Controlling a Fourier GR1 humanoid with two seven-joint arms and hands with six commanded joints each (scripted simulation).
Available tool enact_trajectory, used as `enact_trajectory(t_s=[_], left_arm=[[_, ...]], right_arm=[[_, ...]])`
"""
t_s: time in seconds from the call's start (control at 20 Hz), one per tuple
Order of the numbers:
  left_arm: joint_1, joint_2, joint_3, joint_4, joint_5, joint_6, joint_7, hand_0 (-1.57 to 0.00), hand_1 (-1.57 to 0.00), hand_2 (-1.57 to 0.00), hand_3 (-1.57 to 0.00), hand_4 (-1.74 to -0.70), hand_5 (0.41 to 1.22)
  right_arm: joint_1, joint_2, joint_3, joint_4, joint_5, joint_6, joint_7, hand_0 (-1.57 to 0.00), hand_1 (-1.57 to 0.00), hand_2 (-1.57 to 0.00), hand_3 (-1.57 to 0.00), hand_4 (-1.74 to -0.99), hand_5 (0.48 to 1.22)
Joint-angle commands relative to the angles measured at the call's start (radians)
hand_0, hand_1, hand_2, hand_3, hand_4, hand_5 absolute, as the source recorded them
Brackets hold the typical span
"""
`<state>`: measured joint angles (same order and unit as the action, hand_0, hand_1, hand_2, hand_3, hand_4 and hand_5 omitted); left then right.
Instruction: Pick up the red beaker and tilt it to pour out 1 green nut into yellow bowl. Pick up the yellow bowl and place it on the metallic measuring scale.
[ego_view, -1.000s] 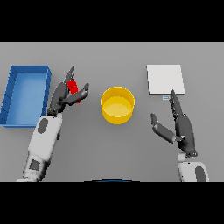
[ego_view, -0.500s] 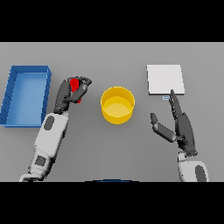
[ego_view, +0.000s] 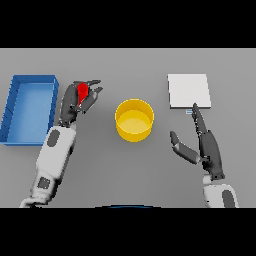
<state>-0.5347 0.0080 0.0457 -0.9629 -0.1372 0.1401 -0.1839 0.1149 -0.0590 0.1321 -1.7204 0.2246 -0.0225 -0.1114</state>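
Observation:
My left hand is curled round the red beaker, of which only a small red patch shows between the fingers. They are left of the yellow bowl, which stands at the table's middle. No green nut can be made out. The metallic measuring scale is a pale square plate at the back right. My right hand rests open just in front of the scale, fingers straight and pointing towards it, thumb spread towards the bowl.
A blue open bin lies at the far left, close beside my left forearm.
The left hand has closed round the red beaker and turned it; less of the red shows now. The right hand and the bowl have not moved.

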Motion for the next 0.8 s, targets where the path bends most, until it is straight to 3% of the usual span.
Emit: enact_trajectory(t_s=[0.0,0.15,0.35,0.6,0.7,0.75], left_arm=[[-0.004,0.002,-0.01,-0.026,-0.004,0.012,0.012,-1.53,-1.53,-1.53,-1.53,-1.7,1.098],[-0.009,0.033,-0.069,-0.103,-0.049,0.024,0.069,-1.55,-1.55,-1.55,-1.55,-1.72,1.101],[-0.065,0.114,-0.222,-0.141,-0.188,-0.036,0.198,-1.56,-1.56,-1.56,-1.56,-1.73,1.121],[-0.041,0.18,-0.286,-0.196,-0.212,-0.085,0.204,-1.56,-1.56,-1.56,-1.56,-1.73,1.113],[-0.073,0.222,-0.34,-0.191,-0.278,-0.098,0.226,-1.57,-1.57,-1.57,-1.57,-1.74,1.112],[-0.089,0.242,-0.381,-0.19,-0.323,-0.106,0.232,-1.57,-1.57,-1.57,-1.57,-1.74,1.112]], right_arm=[[-0.003,0.007,0.004,0.006,0.004,-0.003,0.005,0.0,0.0,0.0,0.0,-1.258,0.669],[-0.008,0.016,0.011,0.004,0.027,-0.023,0.001,0.0,0.0,0.0,0.0,-1.245,0.673],[-0.003,0.008,0.017,-0.008,0.051,-0.031,0.023,0.0,0.0,0.0,0.0,-1.243,0.691],[0.011,0.013,0.026,-0.021,0.056,-0.03,0.031,0.0,0.0,0.0,0.0,-1.243,0.71],[0.002,0.011,0.025,-0.021,0.055,-0.027,0.043,0.0,0.0,0.0,0.0,-1.251,0.714],[0.009,0.01,0.025,-0.019,0.058,-0.03,0.022,0.0,0.0,0.0,0.0,-1.254,0.717]])
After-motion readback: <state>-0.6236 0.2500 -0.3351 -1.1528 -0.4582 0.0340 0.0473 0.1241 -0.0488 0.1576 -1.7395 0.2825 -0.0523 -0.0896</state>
